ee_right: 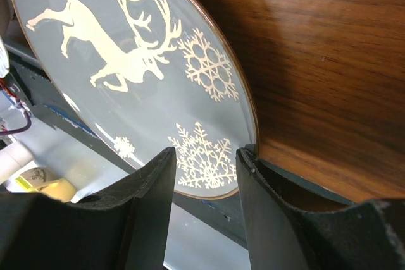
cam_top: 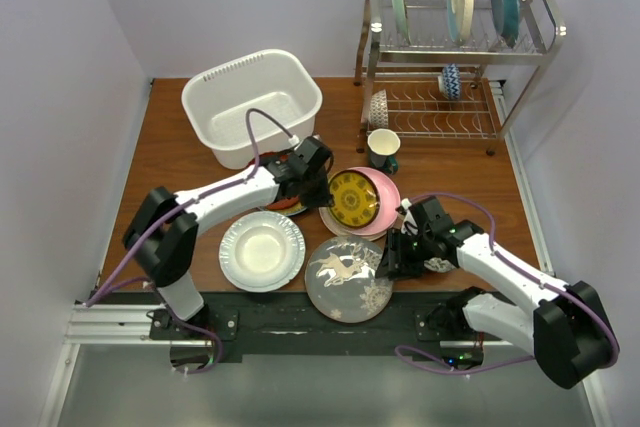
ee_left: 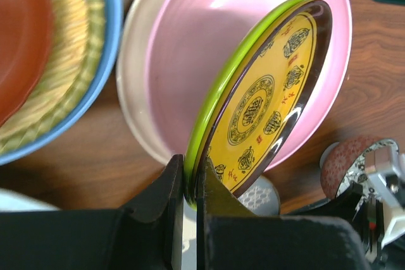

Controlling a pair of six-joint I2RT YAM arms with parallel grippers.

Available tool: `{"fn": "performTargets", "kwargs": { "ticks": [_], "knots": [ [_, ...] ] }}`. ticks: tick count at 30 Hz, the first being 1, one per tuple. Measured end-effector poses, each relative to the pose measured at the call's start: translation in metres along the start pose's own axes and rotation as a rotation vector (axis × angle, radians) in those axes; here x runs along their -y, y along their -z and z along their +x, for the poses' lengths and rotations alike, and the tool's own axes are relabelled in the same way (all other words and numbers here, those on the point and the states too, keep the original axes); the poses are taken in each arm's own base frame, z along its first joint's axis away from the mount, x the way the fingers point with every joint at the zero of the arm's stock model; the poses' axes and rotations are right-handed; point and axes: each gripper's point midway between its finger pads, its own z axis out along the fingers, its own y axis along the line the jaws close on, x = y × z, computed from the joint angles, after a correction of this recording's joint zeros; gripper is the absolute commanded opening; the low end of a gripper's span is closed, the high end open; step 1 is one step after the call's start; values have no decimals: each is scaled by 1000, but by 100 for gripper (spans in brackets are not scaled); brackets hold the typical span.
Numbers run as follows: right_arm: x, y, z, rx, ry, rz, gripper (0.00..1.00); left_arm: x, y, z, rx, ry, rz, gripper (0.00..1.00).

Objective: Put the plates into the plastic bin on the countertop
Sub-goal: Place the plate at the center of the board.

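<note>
The white plastic bin stands at the back left of the wooden countertop. My left gripper is shut on the rim of a yellow patterned plate. It holds the plate tilted on edge over a pink plate. A lime edge lies against the yellow plate's back, and I cannot tell if it is a separate plate. My right gripper is open, its jaws either side of the rim of a grey plate with a white deer. A white plate lies front left.
A red-brown plate sits on a yellow-green one with a blue rim around it under my left arm. A dark green mug stands behind the pink plate. The steel wire dish rack at back right holds upright plates and small bowls.
</note>
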Motion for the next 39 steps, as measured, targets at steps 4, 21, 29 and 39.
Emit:
{"fn": "performTargets", "kwargs": {
  "ticks": [4,21,29,39],
  "knots": [
    [0,0,0,3,2,-3,47,15,-20,-7,-18,-26,15,0],
    [-4,-2,2,9,14,-48,53,18,-40,5,-92,-58,28,62],
    [-7,-3,5,0,15,-71,54,7,-41,4,-94,-58,-23,78],
    [-7,-3,5,2,18,-72,51,20,22,-26,46,-82,19,85]
  ]
}}
